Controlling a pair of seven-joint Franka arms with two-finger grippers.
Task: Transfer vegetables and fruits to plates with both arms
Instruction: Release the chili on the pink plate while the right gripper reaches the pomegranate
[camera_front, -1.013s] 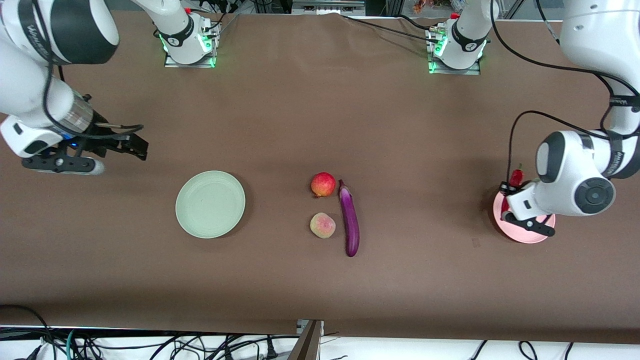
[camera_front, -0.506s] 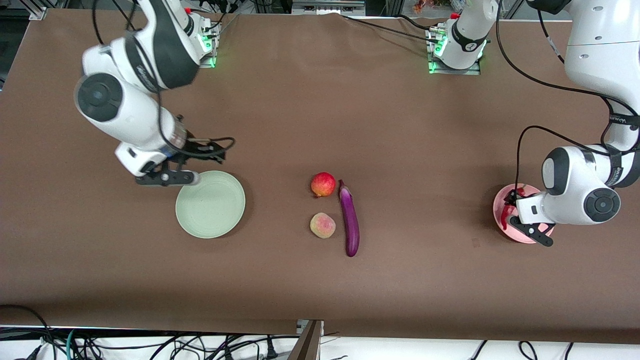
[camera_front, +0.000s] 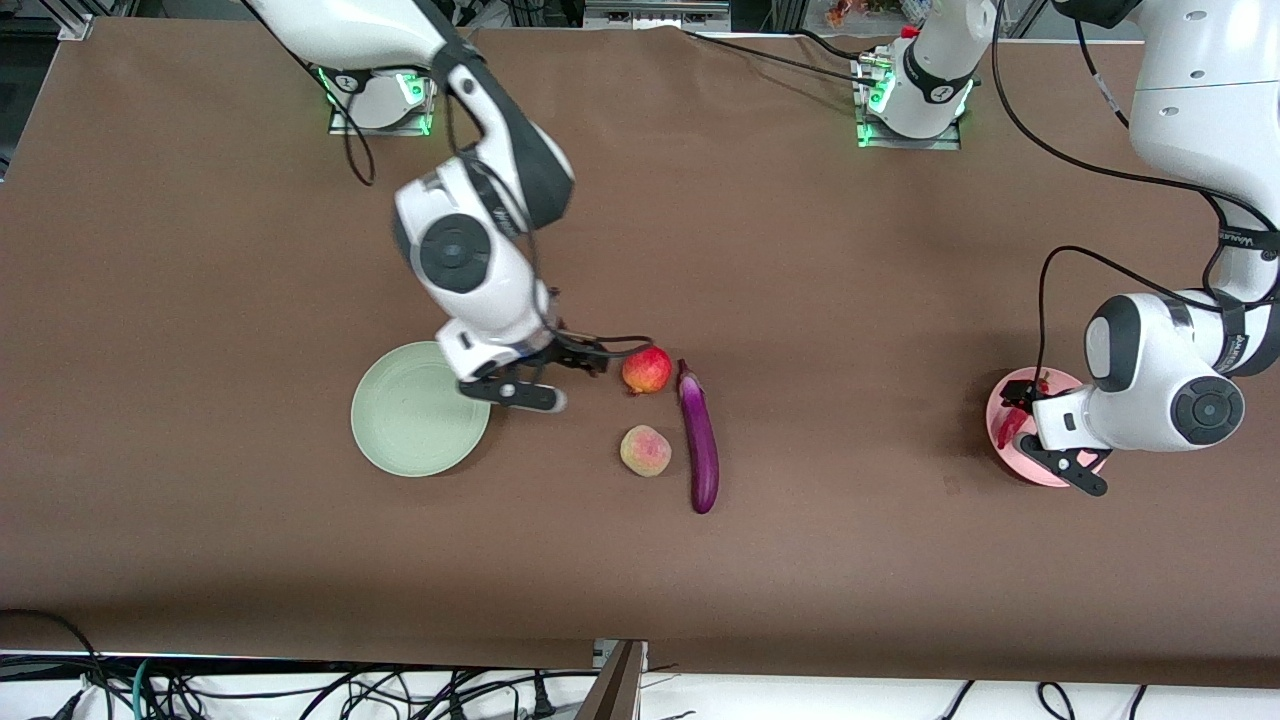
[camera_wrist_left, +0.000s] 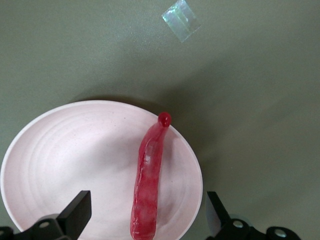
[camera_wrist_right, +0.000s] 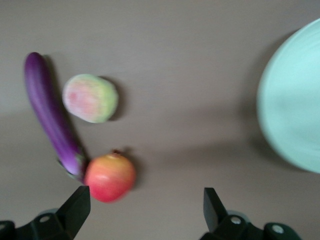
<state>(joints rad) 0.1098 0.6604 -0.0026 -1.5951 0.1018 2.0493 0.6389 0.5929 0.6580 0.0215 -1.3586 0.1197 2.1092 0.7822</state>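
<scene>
The red chili pepper (camera_wrist_left: 149, 180) lies on the pink plate (camera_wrist_left: 65, 155) at the left arm's end of the table. My left gripper (camera_wrist_left: 148, 220) hangs open over it, one finger on each side, not touching; in the front view the left gripper (camera_front: 1018, 400) is over the pink plate (camera_front: 1030, 472). My right gripper (camera_front: 597, 358) is open and empty, high above the table beside the red fruit (camera_front: 647, 369), between it and the pale green plate (camera_front: 420, 408). The peach (camera_front: 645, 450) and the purple eggplant (camera_front: 700, 440) lie on the table nearby.
The right wrist view shows the red fruit (camera_wrist_right: 110, 177) near one finger, the eggplant (camera_wrist_right: 50, 115), the peach (camera_wrist_right: 91, 98) and the green plate's rim (camera_wrist_right: 295, 100). A small piece of clear tape (camera_wrist_left: 181, 19) lies on the brown cloth near the pink plate.
My right arm has swung from the table's end, past the green plate, to beside the red fruit. The left gripper lowered the chili onto the pink plate and let go.
</scene>
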